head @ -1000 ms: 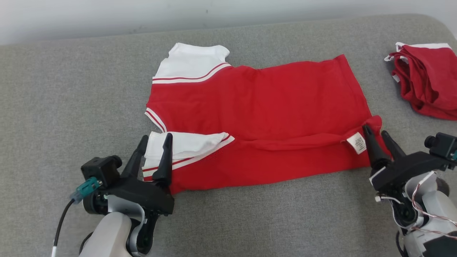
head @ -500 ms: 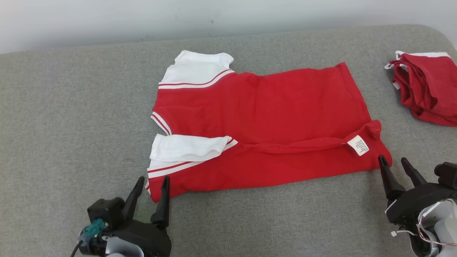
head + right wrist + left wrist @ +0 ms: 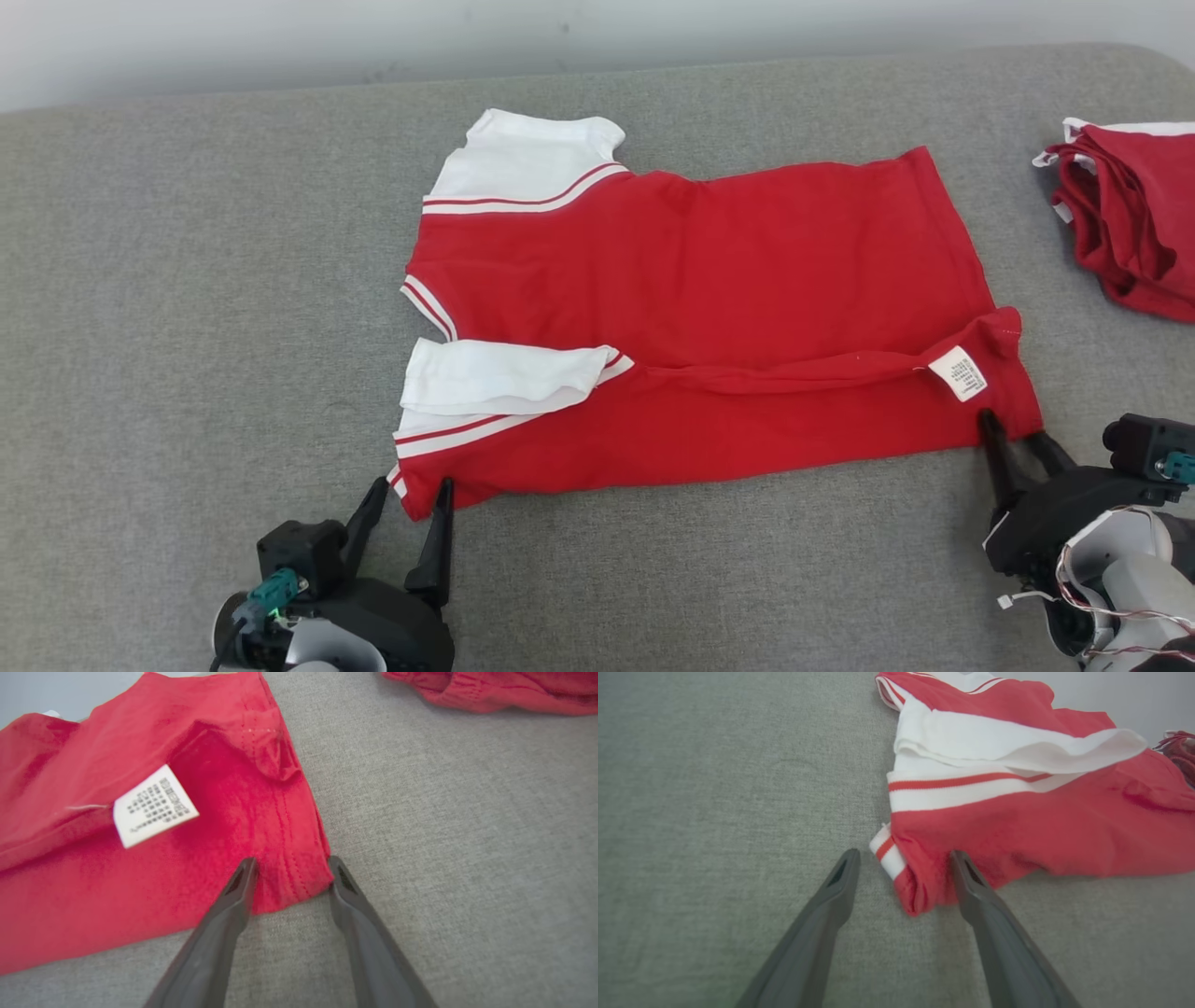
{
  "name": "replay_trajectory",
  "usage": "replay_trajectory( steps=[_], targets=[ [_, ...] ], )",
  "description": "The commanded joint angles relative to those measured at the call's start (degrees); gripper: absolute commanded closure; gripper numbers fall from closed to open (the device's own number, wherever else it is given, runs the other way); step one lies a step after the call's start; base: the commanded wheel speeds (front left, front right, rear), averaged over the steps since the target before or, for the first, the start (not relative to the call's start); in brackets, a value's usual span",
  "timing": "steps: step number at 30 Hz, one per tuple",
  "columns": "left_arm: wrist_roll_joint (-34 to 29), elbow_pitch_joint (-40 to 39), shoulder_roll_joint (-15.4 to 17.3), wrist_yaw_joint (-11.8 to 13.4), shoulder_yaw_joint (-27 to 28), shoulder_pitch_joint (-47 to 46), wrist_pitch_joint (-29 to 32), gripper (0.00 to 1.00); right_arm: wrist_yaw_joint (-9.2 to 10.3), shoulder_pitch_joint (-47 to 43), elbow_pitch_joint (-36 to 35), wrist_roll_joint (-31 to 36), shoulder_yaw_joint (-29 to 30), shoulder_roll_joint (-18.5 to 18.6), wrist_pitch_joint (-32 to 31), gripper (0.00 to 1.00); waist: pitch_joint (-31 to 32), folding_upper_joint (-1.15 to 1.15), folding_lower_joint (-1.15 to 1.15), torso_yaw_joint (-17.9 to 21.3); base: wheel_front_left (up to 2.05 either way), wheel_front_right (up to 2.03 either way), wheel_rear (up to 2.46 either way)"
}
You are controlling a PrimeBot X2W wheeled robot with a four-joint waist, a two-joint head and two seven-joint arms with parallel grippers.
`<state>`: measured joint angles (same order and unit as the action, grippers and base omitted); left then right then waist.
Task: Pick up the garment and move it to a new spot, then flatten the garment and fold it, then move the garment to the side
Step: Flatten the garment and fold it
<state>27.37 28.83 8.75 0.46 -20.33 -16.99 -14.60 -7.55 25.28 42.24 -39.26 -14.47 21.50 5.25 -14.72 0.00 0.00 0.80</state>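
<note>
Straddling near corners of the shirt (image 3: 700, 280), left gripper (image 3: 411, 490) and right gripper (image 3: 1010, 431) both spread apart; cloth looks limp, light: pinch those corners.

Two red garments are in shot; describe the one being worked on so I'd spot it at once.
On the grey fabric-covered surface, look at the middle: the red short-sleeved shirt with white, red-striped sleeves lies spread out, its near edge folded over. Unlike the crumpled red garment pile at the right edge, it lies flat and shows a white care label near its right corner.
</note>
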Motion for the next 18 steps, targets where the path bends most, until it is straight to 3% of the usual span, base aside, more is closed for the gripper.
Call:
replay_trajectory(
  steps=[1,2,3,10,15,18],
  targets=[
    [0.4,1.4,-0.4,-0.3,-0.2,-0.5,0.4,0.51,0.15,0.3,0.9,-0.4,-0.9,-0.7,0.4,1.0,0.1,0.0,0.0,-0.4,0.0,0.0,0.0],
    [0.6,2.2,-0.6,-0.5,-0.2,-0.8,0.4,0.79,0.15,0.3,1.2,-0.8,-1.3,-0.9,0.8,1.0,0.3,0.0,0.0,-0.4,0.0,0.0,0.0],
    [0.9,2.8,-0.7,-0.8,-0.1,-1.0,0.3,1.0,0.15,0.4,1.6,-1.1,-1.8,-1.0,1.4,1.0,0.7,0.0,0.0,-0.4,0.0,0.0,0.0],
    [2.5,2.7,-0.4,-0.6,3.0,1.2,-0.5,1.0,0.15,-1.5,1.1,-3.2,-5.3,-0.7,5.0,1.0,5.4,0.0,0.0,0.1,0.0,0.0,0.0],
    [2.7,0.1,-0.2,-0.9,3.7,5.2,-0.6,1.0,0.15,-4.6,-0.9,-5.7,-6.6,0.0,5.9,1.0,7.9,0.0,0.0,-0.2,0.0,0.0,0.0],
    [2.8,-4.8,-0.4,0.2,5.0,10.5,-0.6,1.0,0.15,-8.7,-4.1,-6.5,-7.4,1.2,6.2,1.0,9.0,0.0,0.0,-0.5,0.0,0.0,0.0]
  ],
)
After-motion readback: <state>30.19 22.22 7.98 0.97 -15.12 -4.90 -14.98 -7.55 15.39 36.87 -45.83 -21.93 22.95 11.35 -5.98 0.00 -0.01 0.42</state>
